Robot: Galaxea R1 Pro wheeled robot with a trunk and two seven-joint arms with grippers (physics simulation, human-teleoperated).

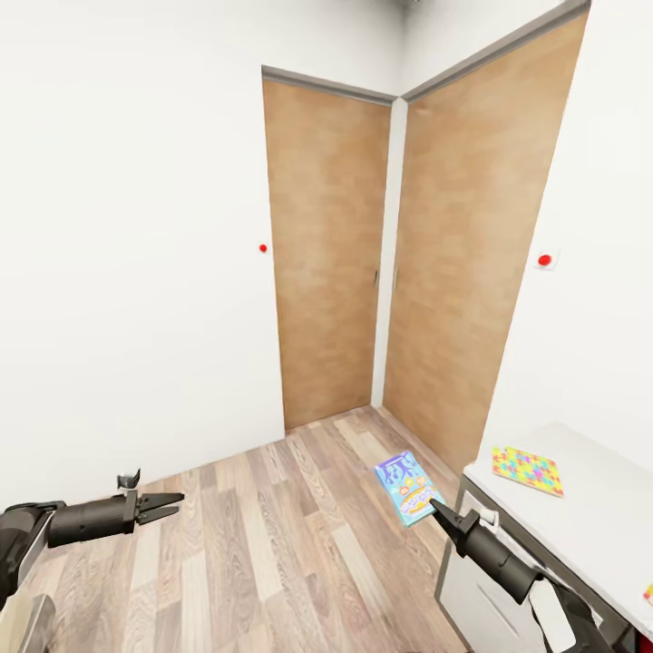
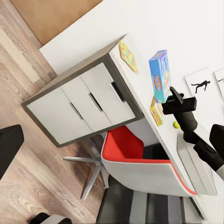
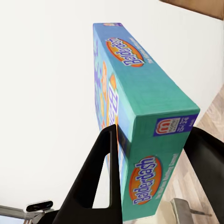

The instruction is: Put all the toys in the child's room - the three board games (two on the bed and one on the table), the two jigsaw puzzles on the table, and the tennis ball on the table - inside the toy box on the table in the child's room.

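Right wrist view, nearest: the right gripper [image 3: 154, 154] is clamped on the light-blue board game [image 3: 140, 107], one black finger [image 3: 100, 172] against its printed face and the other against the opposite side; the box is held on edge, its teal spine lettered "Balderdash". Head view: the same gripper [image 1: 433, 504] holds the box [image 1: 408, 487] by its lower corner, raised above the wood-plank floor [image 1: 272, 544] and just beside the near end of the table [image 1: 589, 508]. One jigsaw puzzle [image 1: 527, 470] lies flat on the pale tabletop, near the wall. The left gripper [image 1: 172, 501] hangs over the floor, well apart from the table, jaws wide open and grasping nothing. Left wrist view: the table's white drawers [image 2: 88, 102] face the camera, a red-and-white chair [image 2: 140, 161] stands at the desk, and a second jigsaw puzzle [image 2: 157, 112] and the tennis ball [image 2: 176, 124] lie on the top beyond the right arm; the light-grey toy box [image 2: 198, 168] rests further along the same surface. Farthest, in the head view, two brown wooden doors [image 1: 331, 254] meet at the corner of the white walls [image 1: 127, 227].
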